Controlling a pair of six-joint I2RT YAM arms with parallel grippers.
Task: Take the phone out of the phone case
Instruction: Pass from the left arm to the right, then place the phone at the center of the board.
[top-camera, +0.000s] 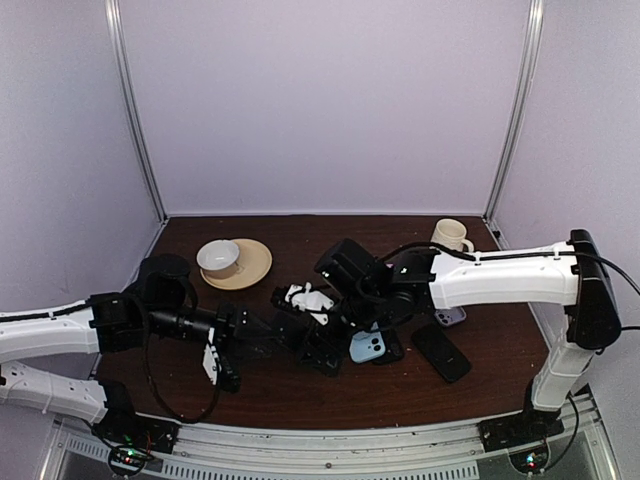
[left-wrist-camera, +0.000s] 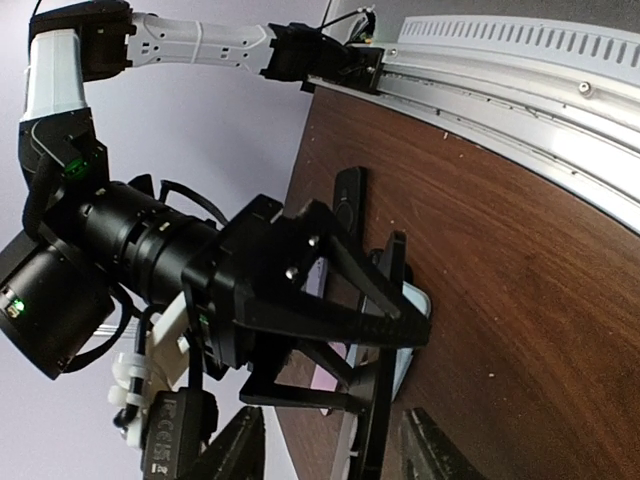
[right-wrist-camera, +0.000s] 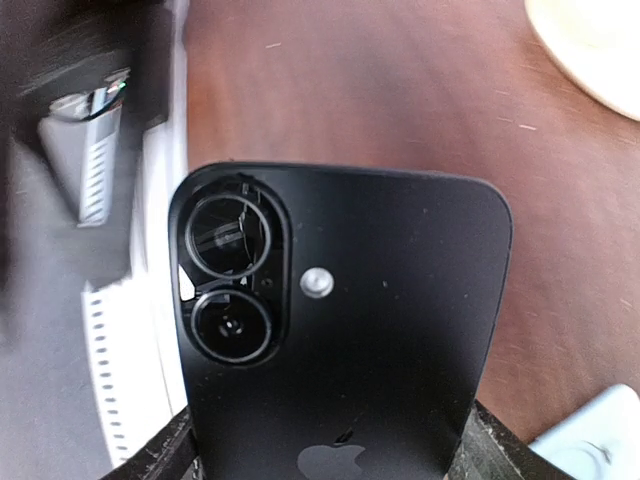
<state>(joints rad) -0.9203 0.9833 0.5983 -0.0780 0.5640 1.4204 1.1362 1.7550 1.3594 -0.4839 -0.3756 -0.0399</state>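
Note:
A black phone (right-wrist-camera: 350, 330) shows its back to the right wrist view, with two camera rings and a logo. I cannot tell the phone case apart from the phone. My right gripper (right-wrist-camera: 325, 455) is shut on the phone's lower part, one finger on each long side. In the left wrist view the phone (left-wrist-camera: 383, 350) appears edge-on as a thin black slab held upright over the table by the right gripper's fingers (left-wrist-camera: 330, 310). My left gripper (left-wrist-camera: 335, 455) is open, a finger on either side of that slab and clear of it. From the top view both grippers meet mid-table around the phone (top-camera: 315, 345).
A light-blue phone (top-camera: 368, 347) lies just right of the grippers, with a black phone (top-camera: 441, 352) and a purple one (top-camera: 450, 316) further right. A cup on a saucer (top-camera: 219, 257) stands at the back left and a mug (top-camera: 451, 234) at the back right.

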